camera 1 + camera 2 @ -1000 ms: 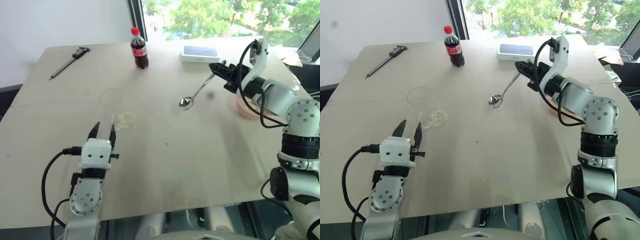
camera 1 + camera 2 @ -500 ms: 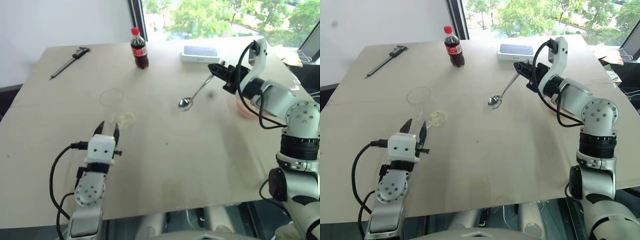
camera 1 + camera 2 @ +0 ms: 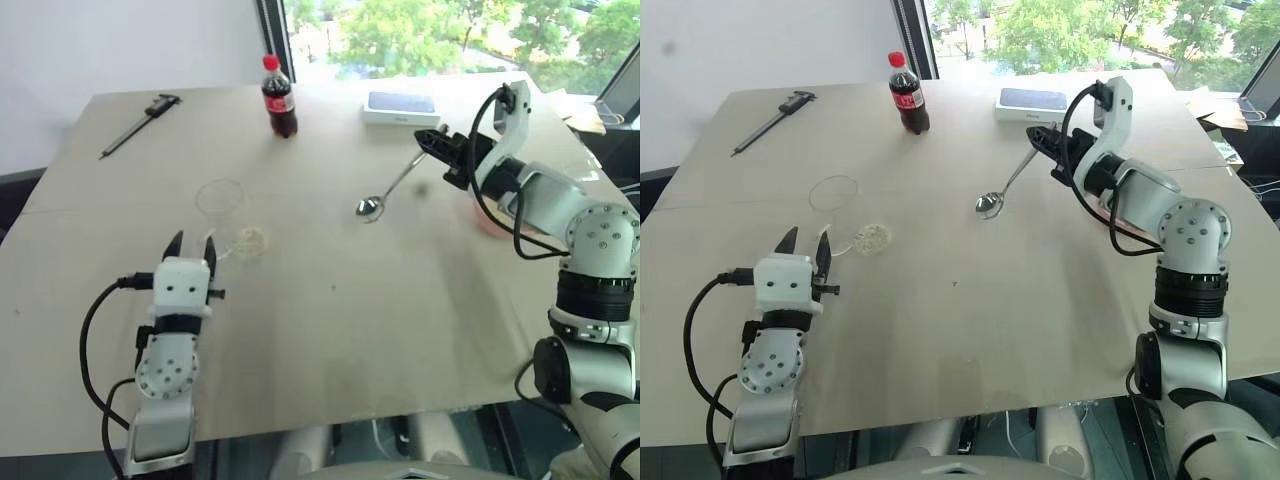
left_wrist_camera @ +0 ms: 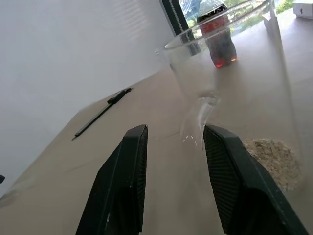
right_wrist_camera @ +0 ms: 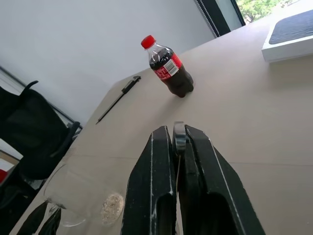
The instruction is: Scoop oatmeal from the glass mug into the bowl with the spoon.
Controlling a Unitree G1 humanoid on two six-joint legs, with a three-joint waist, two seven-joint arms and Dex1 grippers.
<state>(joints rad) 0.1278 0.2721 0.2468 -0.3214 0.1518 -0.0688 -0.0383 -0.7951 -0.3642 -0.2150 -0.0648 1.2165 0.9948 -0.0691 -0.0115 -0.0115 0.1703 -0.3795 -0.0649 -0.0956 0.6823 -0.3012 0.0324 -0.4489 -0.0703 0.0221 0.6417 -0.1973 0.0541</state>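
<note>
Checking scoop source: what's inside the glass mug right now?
A small heap of oatmeal lies at the bottom of the glass mug, seen through its clear wall. Nothing else shows inside.

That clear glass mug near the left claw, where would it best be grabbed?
Probably by its side handle, which faces the left gripper: come in level from the near side, open fingers straddling it. The glass mug stands upright; its round wall looks wider.

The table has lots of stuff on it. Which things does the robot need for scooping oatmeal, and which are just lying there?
Needed:
glass mug
oatmeal
spoon, held by the right gripper
bowl
left gripper, open near the mug

Just lying about:
cola bottle
caliper
flat white box
</note>
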